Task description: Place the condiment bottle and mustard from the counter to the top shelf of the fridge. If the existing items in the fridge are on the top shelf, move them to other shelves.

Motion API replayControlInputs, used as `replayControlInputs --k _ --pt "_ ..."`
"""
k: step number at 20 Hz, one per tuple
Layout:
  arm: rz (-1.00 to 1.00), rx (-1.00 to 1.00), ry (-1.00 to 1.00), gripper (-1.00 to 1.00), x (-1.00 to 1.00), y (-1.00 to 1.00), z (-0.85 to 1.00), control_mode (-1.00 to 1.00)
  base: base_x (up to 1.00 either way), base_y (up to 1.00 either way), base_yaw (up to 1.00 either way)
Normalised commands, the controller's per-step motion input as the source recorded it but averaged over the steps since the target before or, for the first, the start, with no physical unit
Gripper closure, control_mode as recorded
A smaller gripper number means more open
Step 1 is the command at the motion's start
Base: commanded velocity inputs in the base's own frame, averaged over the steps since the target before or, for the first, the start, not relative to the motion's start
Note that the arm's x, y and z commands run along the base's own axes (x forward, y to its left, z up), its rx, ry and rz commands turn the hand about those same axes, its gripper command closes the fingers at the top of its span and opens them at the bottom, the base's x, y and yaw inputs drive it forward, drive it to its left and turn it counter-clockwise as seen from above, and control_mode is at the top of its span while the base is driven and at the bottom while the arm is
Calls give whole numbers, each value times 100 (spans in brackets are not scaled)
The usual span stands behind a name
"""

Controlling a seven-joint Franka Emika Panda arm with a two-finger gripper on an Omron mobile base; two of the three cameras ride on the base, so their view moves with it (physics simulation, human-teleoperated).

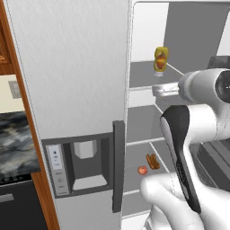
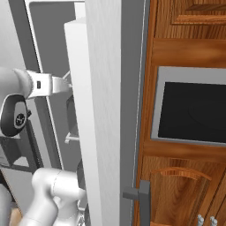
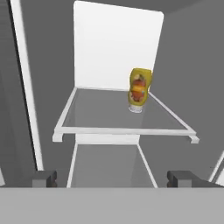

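A yellow bottle [image 3: 139, 89] with a red and orange label, the mustard by its look, stands cap-down on the fridge's top glass shelf [image 3: 122, 130], toward its right rear. From the left base view the same mustard [image 1: 161, 59] sits high inside the open fridge. My gripper [image 3: 113, 179] is open with nothing between its fingers. It hangs in front of the shelf's front edge, well short of the bottle. My gripper [image 1: 158, 90] reaches into the fridge at shelf height. The condiment bottle is out of view only from the right base view.
On a lower shelf lie a small red fruit [image 1: 142, 170] and an orange-brown food item [image 1: 153, 161]. The closed left fridge door with its dispenser [image 1: 85, 164] and handle [image 1: 118, 166] stands on the left. Wooden cabinets and a built-in oven [image 2: 194, 110] are on the right.
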Motion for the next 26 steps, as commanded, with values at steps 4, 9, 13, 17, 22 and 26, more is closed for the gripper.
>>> replayControlInputs --k 4,9,13,17,22,26 --pt "-6 10 -22 -100 -100 -3 -61 -100 0 0 0" --pt "-5 10 -7 -100 -31 -7 -12 -100 0 0 0" --pt "2 0 0 -100 -45 0 -1 -100 0 0 0" --pt "0 0 0 -100 0 0 0 100 -100 29 18" --pt "0 0 0 -100 0 0 0 100 -42 99 27" --pt "0 0 0 -100 0 0 0 100 10 100 20"
